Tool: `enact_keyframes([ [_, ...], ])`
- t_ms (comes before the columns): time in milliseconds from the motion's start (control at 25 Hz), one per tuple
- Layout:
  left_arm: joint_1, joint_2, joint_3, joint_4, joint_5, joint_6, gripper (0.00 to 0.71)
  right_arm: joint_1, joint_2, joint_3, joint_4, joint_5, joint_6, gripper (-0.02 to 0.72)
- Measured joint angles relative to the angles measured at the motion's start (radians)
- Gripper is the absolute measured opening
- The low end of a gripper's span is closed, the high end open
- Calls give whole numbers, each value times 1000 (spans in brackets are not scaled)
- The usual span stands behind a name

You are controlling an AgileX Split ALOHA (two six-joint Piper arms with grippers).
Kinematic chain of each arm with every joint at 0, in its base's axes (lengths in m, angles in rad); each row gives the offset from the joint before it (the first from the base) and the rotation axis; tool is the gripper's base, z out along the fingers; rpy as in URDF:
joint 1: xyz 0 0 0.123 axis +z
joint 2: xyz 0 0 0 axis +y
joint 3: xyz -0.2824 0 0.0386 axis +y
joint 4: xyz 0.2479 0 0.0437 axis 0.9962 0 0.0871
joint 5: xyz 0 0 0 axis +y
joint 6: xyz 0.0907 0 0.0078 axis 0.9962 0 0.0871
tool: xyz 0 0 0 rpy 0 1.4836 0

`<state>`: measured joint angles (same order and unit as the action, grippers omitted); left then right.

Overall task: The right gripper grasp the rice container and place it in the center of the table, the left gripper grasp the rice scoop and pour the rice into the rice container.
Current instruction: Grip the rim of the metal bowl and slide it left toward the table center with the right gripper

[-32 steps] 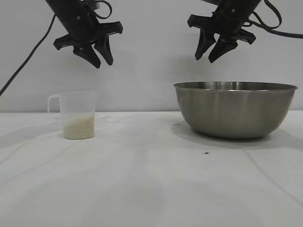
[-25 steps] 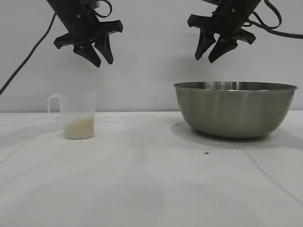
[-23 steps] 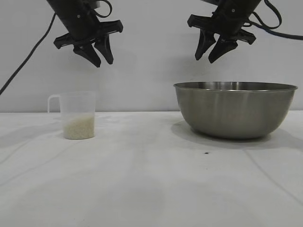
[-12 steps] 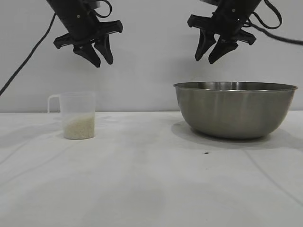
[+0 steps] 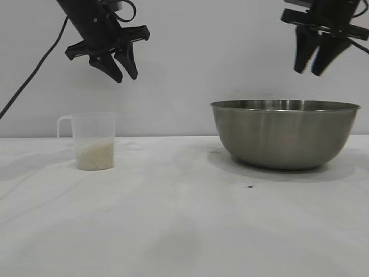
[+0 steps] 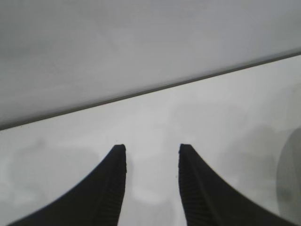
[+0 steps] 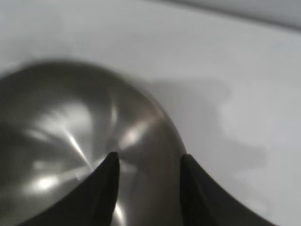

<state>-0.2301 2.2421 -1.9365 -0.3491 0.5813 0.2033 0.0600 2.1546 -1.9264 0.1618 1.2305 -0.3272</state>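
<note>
- On the table (image 5: 184,231), the rice scoop (image 5: 94,140) with rice (image 5: 95,154) stands left, well apart from the rice container (image 5: 285,134).
- Left claw (image 5: 124,72) hangs released above the scoop.
- Right claw (image 5: 314,66), released, hangs above the container's right rim; only its wrist view shows the bowl's inside (image 7: 70,141).

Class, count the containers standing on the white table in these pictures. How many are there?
2: the rice scoop at the left, holding rice, and the rice container at the right. None appears hidden.
</note>
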Motion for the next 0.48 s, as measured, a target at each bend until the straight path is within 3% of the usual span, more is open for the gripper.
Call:
enact_keyframes([
  [320, 0, 0, 0, 4, 18, 0, 221, -6, 35, 119, -22, 0, 1, 254],
  [400, 0, 0, 0, 4, 20, 0, 221, -8, 51, 123, -9, 0, 1, 112],
  [480, 0, 0, 0, 4, 26, 0, 221, -8, 55, 123, 18, -16, 8, 50],
])
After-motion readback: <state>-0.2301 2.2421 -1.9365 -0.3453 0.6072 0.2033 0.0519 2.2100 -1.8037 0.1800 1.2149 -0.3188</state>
